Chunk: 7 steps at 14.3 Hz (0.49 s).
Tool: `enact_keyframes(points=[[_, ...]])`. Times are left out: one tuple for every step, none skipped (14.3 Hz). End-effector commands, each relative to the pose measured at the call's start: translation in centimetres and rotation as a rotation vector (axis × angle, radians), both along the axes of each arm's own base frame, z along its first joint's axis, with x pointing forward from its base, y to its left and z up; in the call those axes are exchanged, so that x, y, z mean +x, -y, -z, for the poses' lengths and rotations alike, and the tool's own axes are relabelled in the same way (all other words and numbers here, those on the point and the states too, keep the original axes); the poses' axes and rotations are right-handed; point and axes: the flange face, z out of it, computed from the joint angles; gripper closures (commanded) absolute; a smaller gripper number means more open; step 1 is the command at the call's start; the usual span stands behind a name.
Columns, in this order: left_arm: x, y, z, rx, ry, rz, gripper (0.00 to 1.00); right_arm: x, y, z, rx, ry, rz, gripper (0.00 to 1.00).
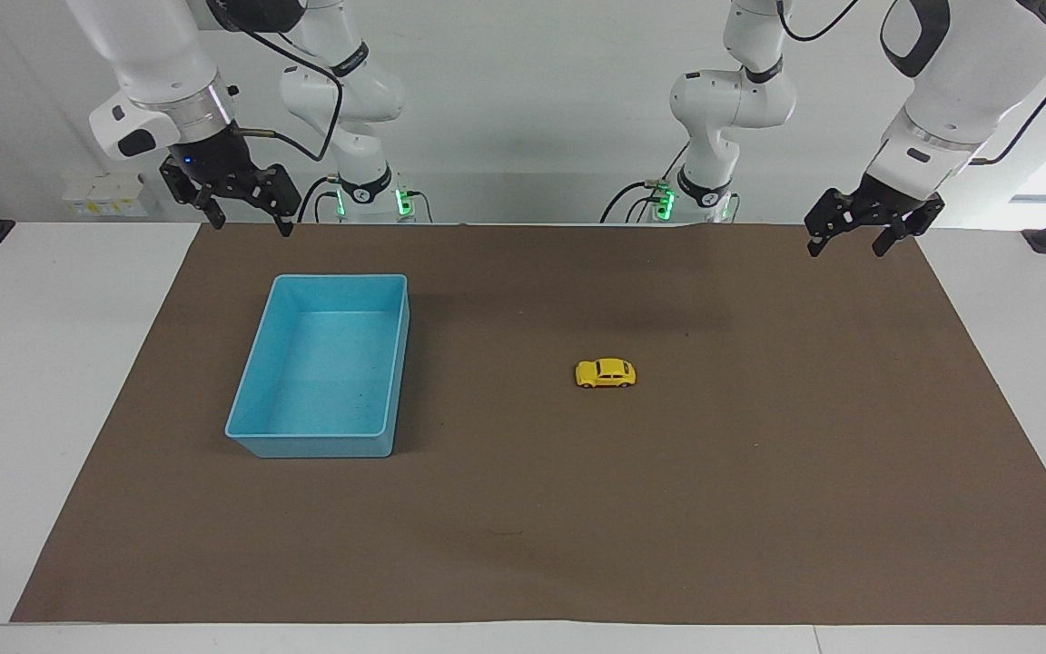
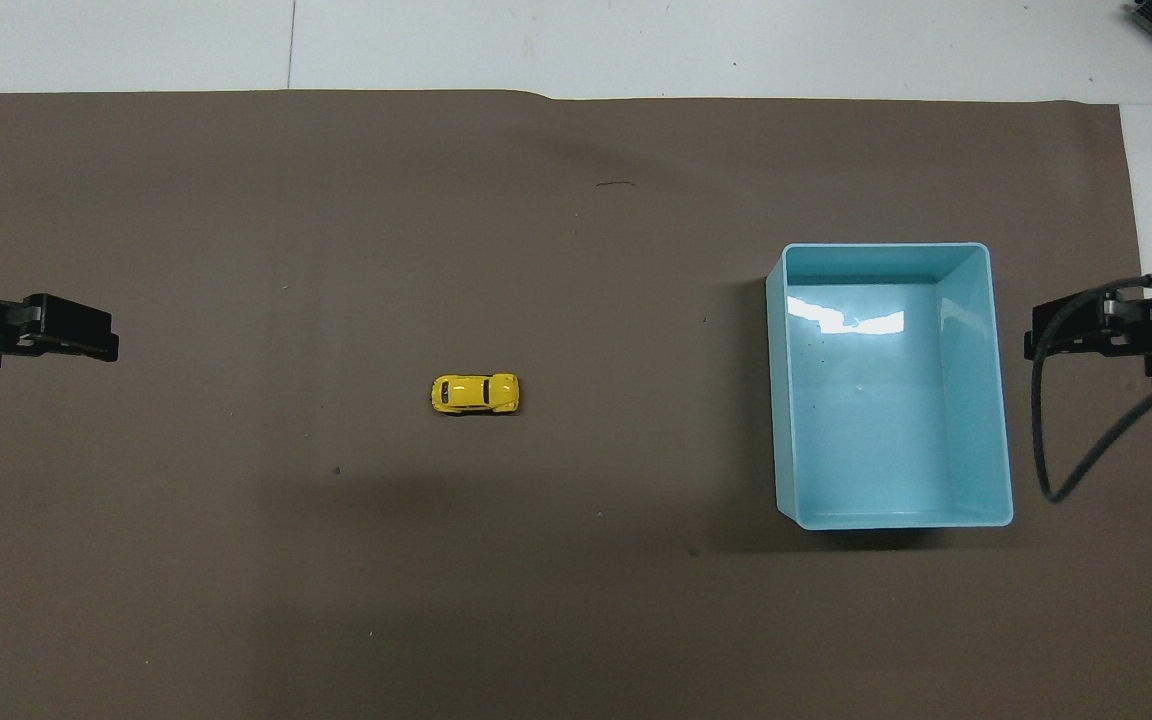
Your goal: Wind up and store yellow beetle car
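Two grippers, and we've got both up in the air with nothing in them. Our left gripper [image 1: 848, 241] hangs over the brown mat's [image 1: 759, 472] edge at the left arm's end of the table, fingers spread apart. Our right gripper [image 1: 246, 216] sits over the mat's edge at the right arm's end, just robot-side of the light blue bin [image 1: 255, 363], fingers spread too. The yellow beetle car [image 1: 606, 373] is on its wheels out on the mat, roughly mid-table, well apart from the bin and toward the left arm's end from it. From the facing view we see the car [image 2: 475, 394] lying side-on to us. The bin [image 2: 1000, 400] has nothing in it.
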Motion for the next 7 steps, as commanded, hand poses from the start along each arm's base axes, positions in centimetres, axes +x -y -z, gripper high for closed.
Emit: enact_keyframes(points=[[0.1,0.6,0.4,0.010,0.007,-0.124,0.00,-0.3,0.2,-0.2,0.004,-0.010,-0.020,0.00],[0.1,0.6,0.4,0.012,0.004,-0.179,0.00,-0.3,0.2,-0.2,0.004,-0.010,-0.020,0.00],[0.1,0.6,0.4,0.011,0.002,-0.261,0.00,-0.3,0.2,-0.2,0.004,-0.010,-0.020,0.00],[0.2,0.7,0.5,0.011,-0.003,-0.368,0.00,-0.3,0.3,-0.2,0.004,-0.010,-0.019,0.00],[0.3,1.0,0.8,0.013,-0.009,-0.469,0.00,-0.3,0.2,-0.2,0.004,-0.010,-0.020,0.00],[0.2,2.0,0.8,0.015,-0.012,-0.534,0.00,-0.3,0.2,-0.2,0.004,-0.010,-0.020,0.00],[0.0,2.4,1.1,0.019,-0.017,-0.585,0.00,-0.3,0.3,-0.2,0.004,-0.010,-0.019,0.00]])
